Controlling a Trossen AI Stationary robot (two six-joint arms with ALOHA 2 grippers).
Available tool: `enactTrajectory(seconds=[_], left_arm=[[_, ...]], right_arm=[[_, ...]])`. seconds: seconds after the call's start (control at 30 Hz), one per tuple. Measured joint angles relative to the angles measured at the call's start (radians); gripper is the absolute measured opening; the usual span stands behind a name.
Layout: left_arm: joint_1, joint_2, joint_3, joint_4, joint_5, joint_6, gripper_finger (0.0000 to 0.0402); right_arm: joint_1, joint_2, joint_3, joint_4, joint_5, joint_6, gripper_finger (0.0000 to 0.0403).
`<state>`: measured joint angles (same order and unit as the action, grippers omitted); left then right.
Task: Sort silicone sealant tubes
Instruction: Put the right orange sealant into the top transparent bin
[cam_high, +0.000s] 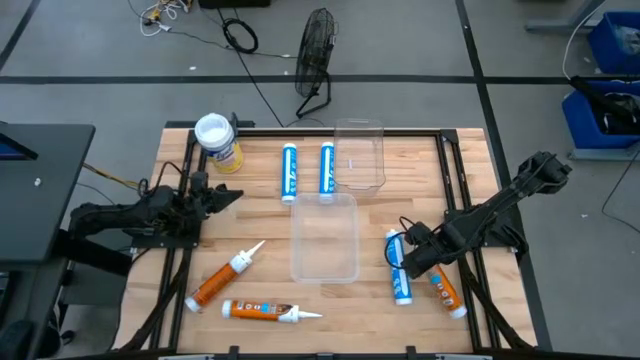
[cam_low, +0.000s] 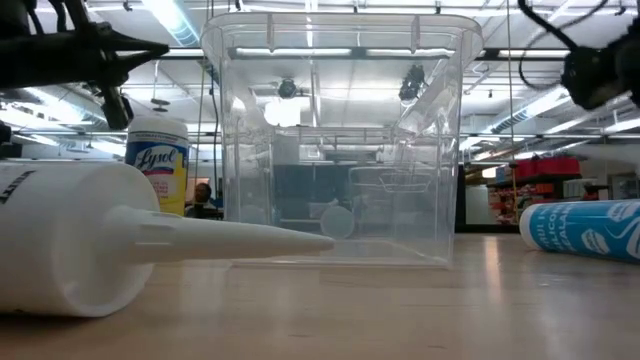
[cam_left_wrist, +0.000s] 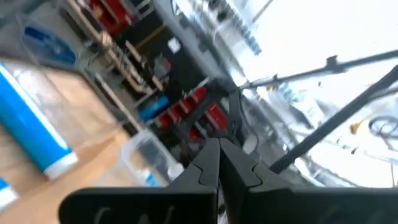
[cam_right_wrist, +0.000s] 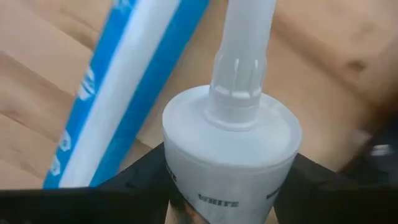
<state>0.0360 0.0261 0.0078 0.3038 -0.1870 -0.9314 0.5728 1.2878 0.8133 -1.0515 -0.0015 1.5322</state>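
Item in hand: one orange sealant tube (cam_high: 441, 288), its held end already raised at the right front of the counter (cam_high: 470, 170) just beside a blue sealant tube (cam_high: 400, 272), with the right gripper (cam_high: 413, 262) down over the pair; the right wrist view shows its jaws clamped on the tube's white shoulder end (cam_right_wrist: 231, 146), nozzle pointing away. Risk, judged: the hold sits near one end, so the tube may tilt or slip on lifting, and the neighbouring blue tube could be nudged and roll. Remaining stock: two blue tubes (cam_high: 290, 171) side by side at the rear, two orange tubes (cam_high: 225, 279) at the left front. Containers: a clear bin (cam_high: 325, 262) at centre and a second clear bin (cam_high: 360, 125) behind it, both appearing empty. Left gripper (cam_high: 222, 198) waits at the left, jaws together.
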Motion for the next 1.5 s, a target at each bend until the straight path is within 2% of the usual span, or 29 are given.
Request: enactTrajectory(seconds=[0.23,0.37,0.47,0.57,0.73,0.93,1.2,1.33,1.5], left_arm=[[0.0,0.0,0.003,0.043,-0.012,0.005,0.0005],[0.0,0.008,0.036,0.041,-0.012,0.032,0.0008],[0.0,0.027,0.081,0.046,-0.012,0.078,0.0027],[0.0,0.062,0.144,0.044,-0.016,0.136,0.0063],[0.0,0.164,0.274,0.043,-0.023,0.254,0.0125],[0.0,0.367,0.445,0.034,-0.021,0.424,0.0168],[0.0,0.625,0.621,0.007,0.001,0.558,0.017],[0.0,0.692,0.663,0.011,0.001,0.603,0.0168],[0.0,0.715,0.671,0.007,0.001,0.603,0.0168]], right_arm=[[-0.014,-0.012,0.159,-0.196,0.138,-0.01,0.0209],[-0.039,-0.012,0.227,-0.228,0.191,-0.05,0.0209],[-0.061,-0.012,0.264,-0.243,0.239,-0.075,0.0209],[-0.082,-0.013,0.299,-0.272,0.28,-0.098,0.0209],[-0.117,-0.013,0.372,-0.309,0.359,-0.176,0.0209],[-0.153,-0.013,0.462,-0.317,0.466,-0.288,0.0208],[-0.196,-0.013,0.587,-0.315,0.594,-0.449,0.0208],[-0.224,-0.013,0.642,-0.315,0.669,-0.504,0.0208],[-0.251,-0.013,0.684,-0.305,0.804,-0.545,0.0208]])
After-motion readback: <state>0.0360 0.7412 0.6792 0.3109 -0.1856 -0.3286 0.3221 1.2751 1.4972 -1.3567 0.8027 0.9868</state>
